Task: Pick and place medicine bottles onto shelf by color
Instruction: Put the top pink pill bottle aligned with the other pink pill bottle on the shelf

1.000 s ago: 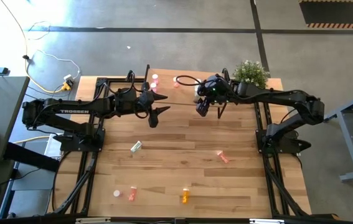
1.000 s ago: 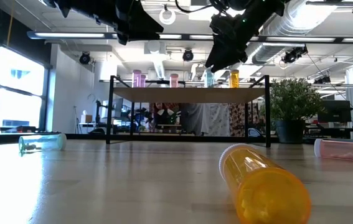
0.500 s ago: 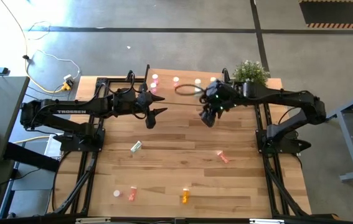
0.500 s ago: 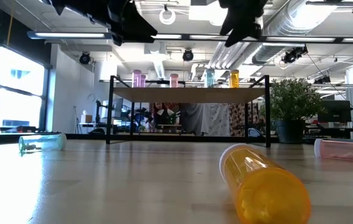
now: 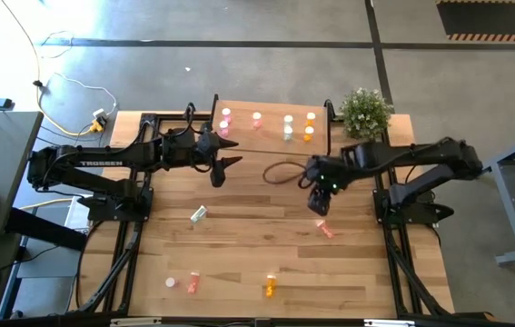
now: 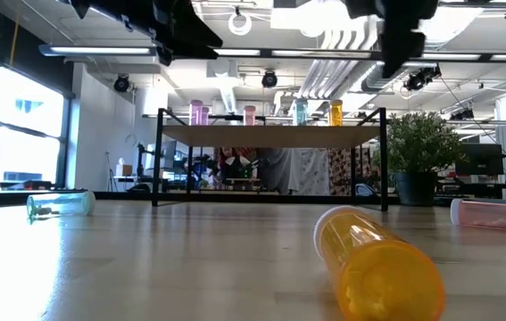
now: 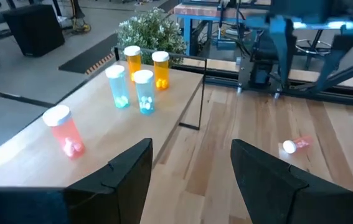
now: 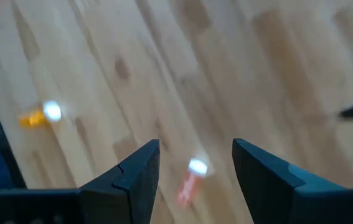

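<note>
1. High view: shelf (image 5: 271, 111) is seen at the upper centre of the frame, with medicine bottles standing on it: pink ones (image 5: 226, 119) at its left end, one more (image 5: 257, 117) near the middle, a pale green pair (image 5: 288, 127) and an orange pair (image 5: 310, 125) toward the right. The left gripper (image 5: 220, 169) is held over the tabletop (image 5: 257, 236) left of centre, released and empty. The right gripper (image 5: 321, 202) is held right of centre, also spread and empty, just above a salmon-red bottle (image 5: 326, 229) lying on the planks. A green bottle (image 5: 199, 214) lies left of centre; a pink bottle (image 5: 193, 282) and an orange bottle (image 5: 270, 287) lie near the lower edge. A potted plant (image 5: 365, 111) stands at the upper right.

2. Low view: the orange bottle (image 6: 379, 264) is seen on its side in the lower right foreground, the green one (image 6: 60, 205) at the left edge, a salmon-red one (image 6: 493, 214) at the right edge. Bottles are seen upright on the shelf (image 6: 270, 135) at mid-frame.

3. Left wrist view: the left fingers (image 7: 129, 174) are parted with nothing between them; a pink-red bottle (image 7: 64, 130), two pale green and two orange ones stand on the shelf in the upper left.

4. Right wrist view: the right fingers (image 8: 136, 174) are parted; the salmon-red bottle (image 8: 190, 177) lies on the planks between them, untouched, and the orange one is seen at the left.
</note>
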Robot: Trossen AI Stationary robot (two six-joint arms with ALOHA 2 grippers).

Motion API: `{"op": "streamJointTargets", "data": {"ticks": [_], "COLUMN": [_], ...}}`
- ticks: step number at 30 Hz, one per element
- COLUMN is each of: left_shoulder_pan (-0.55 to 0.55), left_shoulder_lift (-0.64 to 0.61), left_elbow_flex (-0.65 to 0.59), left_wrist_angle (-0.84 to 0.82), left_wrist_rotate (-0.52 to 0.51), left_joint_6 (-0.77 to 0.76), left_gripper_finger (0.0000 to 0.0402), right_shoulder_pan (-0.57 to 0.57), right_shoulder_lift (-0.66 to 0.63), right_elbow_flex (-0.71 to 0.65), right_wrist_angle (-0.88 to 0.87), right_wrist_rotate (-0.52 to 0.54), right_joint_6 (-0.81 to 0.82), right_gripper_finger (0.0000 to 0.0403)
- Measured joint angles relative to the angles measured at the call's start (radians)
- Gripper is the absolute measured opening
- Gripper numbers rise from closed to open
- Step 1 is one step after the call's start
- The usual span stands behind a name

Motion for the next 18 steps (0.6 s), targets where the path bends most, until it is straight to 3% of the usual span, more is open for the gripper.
{"op": "streamJointTargets", "data": {"ticks": [18], "left_shoulder_pan": [-0.009], "left_shoulder_lift": [0.0], "left_elbow_flex": [0.0], "left_wrist_angle": [-0.005], "left_wrist_rotate": [0.009], "left_joint_6": [-0.059], "left_gripper_finger": [0.0209], "right_shoulder_pan": [0.217], "right_shoulder_lift": [-0.115], "right_elbow_flex": [-0.366], "right_wrist_angle": [0.159], "right_wrist_rotate": [-0.062], "right_joint_6": [0.33], "right_gripper_finger": [0.0192]}}
